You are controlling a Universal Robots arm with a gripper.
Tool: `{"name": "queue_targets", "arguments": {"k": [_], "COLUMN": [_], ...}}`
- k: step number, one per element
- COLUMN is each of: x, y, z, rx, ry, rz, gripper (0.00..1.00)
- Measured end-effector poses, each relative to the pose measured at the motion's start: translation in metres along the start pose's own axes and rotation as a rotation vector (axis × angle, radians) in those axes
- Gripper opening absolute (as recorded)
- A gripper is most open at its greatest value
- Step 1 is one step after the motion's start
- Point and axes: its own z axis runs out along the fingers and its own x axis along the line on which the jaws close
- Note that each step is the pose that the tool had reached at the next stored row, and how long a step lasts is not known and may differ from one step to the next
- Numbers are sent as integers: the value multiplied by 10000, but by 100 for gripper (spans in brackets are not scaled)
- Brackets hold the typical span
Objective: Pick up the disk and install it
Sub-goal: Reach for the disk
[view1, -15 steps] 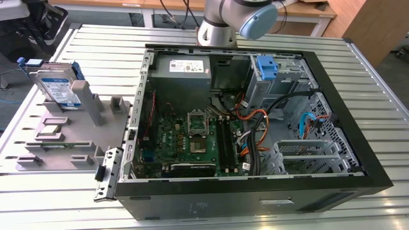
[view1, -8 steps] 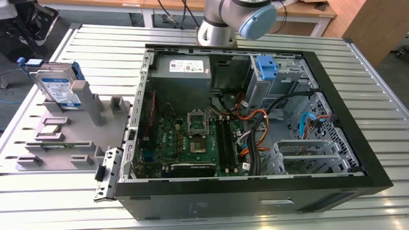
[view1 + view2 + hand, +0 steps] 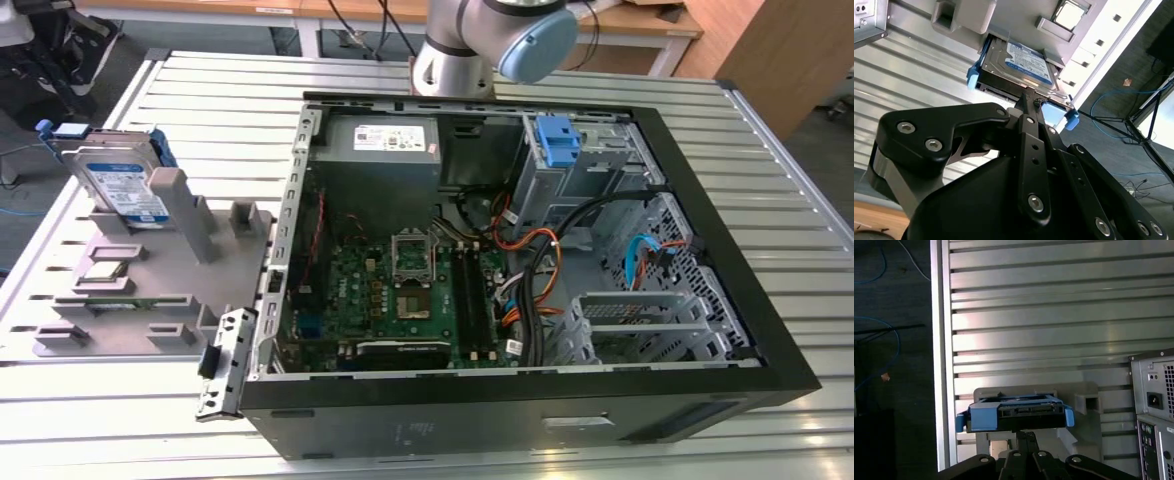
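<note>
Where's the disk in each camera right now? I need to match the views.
Exterior view: disk stands in the grey holder, toward the exterior view's left.
Second wrist view: disk's label faces camera, beyond the gripper.
First wrist view: disk end-on, beyond the gripper.
Shared landmark: the grey holder.

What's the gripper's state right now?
Gripper: jaws closed, empty; the flat silver-metal disk with blue side rails sits apart in the grey holder.
</note>
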Motion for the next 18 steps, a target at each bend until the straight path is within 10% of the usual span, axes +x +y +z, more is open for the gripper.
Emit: {"name": "queue_targets", "arguments": {"k": [18], "x": [28], "y": [15], "z": [107], "rx": [-39], "ry": [2], "rz": [-2], "gripper": [11]}}
